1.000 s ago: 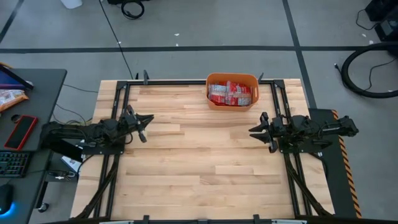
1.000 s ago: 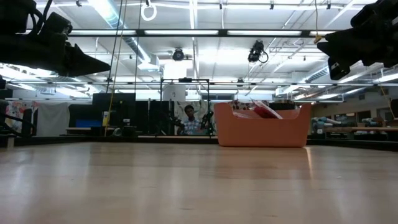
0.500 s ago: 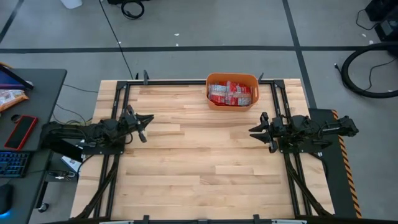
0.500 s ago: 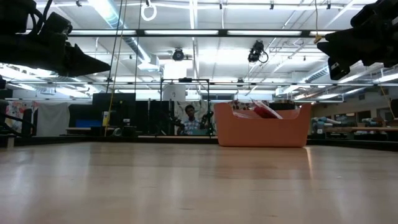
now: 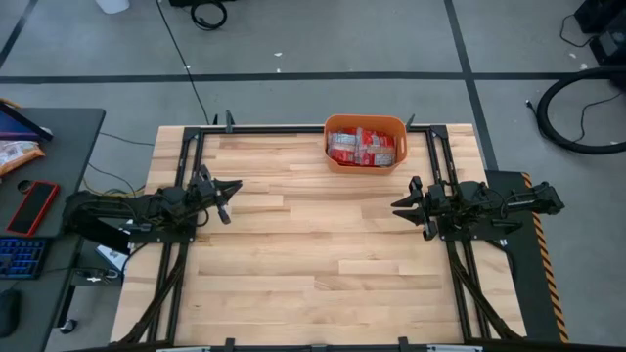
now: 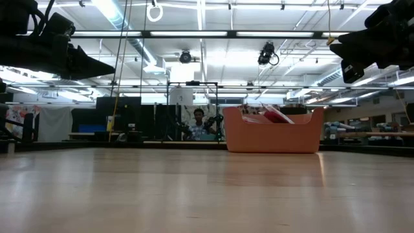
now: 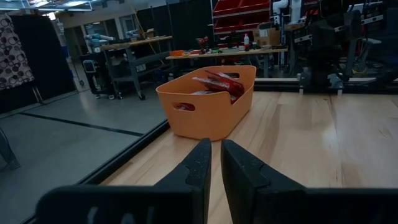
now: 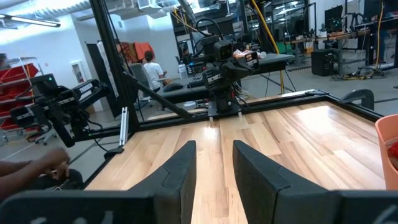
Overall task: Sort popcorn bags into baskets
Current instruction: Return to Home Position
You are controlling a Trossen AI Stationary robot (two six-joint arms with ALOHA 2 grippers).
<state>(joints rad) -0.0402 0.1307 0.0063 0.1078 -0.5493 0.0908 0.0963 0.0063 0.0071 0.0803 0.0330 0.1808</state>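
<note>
The orange basket [image 5: 365,121] stands at the table's far edge, a little right of the middle, with several red popcorn bags [image 5: 362,145] lying inside; some stick up over its rim [image 6: 275,115]. My left gripper [image 5: 231,196] hovers at the table's left side, level, pointing right, with only a narrow gap between its fingers. My right gripper [image 5: 398,207] hovers at the right side, level, pointing left, open wider. Neither has anything between its fingers. The left wrist view shows the basket [image 7: 205,109] ahead and the bags [image 7: 217,81] in it.
Black frame rails [image 5: 186,156] run along the table's left, right and far sides. A side desk at the left holds a red phone [image 5: 32,207] and a snack packet [image 5: 18,154]. A person [image 6: 197,123] sits in the room beyond. Bare wood lies between the arms.
</note>
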